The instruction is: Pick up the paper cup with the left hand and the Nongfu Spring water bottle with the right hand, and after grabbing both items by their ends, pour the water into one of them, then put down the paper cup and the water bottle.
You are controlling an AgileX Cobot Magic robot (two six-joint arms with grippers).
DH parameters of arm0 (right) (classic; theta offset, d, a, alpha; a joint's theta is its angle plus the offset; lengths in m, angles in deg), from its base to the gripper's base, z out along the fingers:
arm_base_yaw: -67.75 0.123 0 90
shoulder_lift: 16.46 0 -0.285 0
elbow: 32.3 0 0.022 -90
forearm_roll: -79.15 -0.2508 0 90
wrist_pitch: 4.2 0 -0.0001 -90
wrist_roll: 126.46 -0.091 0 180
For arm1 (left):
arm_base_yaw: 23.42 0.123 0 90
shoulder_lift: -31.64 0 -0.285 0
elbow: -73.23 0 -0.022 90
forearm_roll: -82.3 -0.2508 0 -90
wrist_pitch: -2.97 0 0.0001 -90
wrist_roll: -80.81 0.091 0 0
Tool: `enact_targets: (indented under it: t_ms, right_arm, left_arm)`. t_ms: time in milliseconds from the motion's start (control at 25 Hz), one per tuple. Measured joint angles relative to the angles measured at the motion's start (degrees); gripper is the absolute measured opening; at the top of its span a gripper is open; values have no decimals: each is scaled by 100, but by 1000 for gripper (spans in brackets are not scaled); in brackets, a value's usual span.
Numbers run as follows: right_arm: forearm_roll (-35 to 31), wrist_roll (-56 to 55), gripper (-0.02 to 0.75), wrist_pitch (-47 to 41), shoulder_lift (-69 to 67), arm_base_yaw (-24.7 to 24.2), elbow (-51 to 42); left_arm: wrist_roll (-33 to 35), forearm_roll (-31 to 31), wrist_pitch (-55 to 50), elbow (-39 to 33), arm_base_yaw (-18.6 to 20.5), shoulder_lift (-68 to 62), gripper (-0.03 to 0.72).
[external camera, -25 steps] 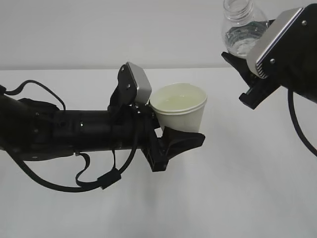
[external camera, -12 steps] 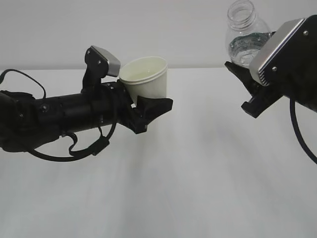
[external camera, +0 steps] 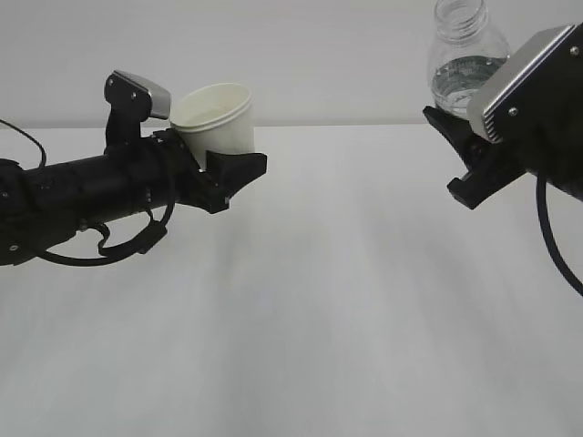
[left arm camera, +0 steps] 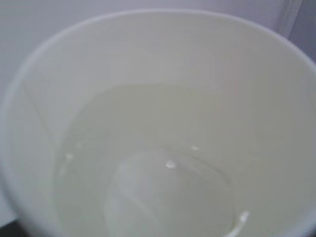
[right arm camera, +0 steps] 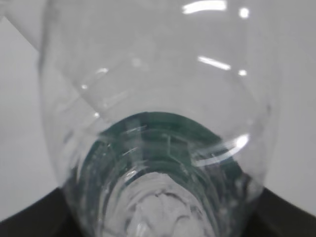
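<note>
Left hand (external camera: pixel 239 170) grips the paper cup (external camera: pixel 216 116) low on its body, jaws set about the cup's width, one black finger (external camera: pixel 239 168) showing under and in front of the base. Cup sits upright, held clear of the white table (external camera: pixel 319 300), on the left side of the exterior view. Grey plate (external camera: pixel 138 91) on the arm stands just behind the cup's rim. A loose black cable (external camera: pixel 118 248) loops beneath the arm.

Left wrist view looks straight down into the cup (left arm camera: pixel 158 123): pale liquid lies in the bottom, a few bright specks on its surface. Gripper itself barely visible there, at the lower left corner.

Right hand (external camera: pixel 465 159), nearer the camera and higher at the right edge, is closed on the Nongfu Spring water bottle (external camera: pixel 465 59), jaws held moderately wide by the bottle's body. Bottle upright, neck uppermost and uncapped, well apart from the cup. Lower part hidden behind the grey plate (external camera: pixel 524 82); some water visible inside.

Right wrist view shows the clear ribbed wall of the bottle (right arm camera: pixel 158 123) close up, dark green band deep within, black jaw edges at the lower corners.
</note>
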Motion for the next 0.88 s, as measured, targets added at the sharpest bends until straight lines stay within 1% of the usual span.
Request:
enact_targets:
  t_ms: [240,720,880]
  right_arm:
    - [-270,0,467,0,0,0,0]
    - [-1194,-269,468,0,0,0,0]
    - [-1328,-290,468,0,0,0,0]
  left_arm:
    - [142,4,-4,0,262,0,441]
    - [442,14,-220,0,743,0,441]
    - [507,14,-383,0,952,0,441]
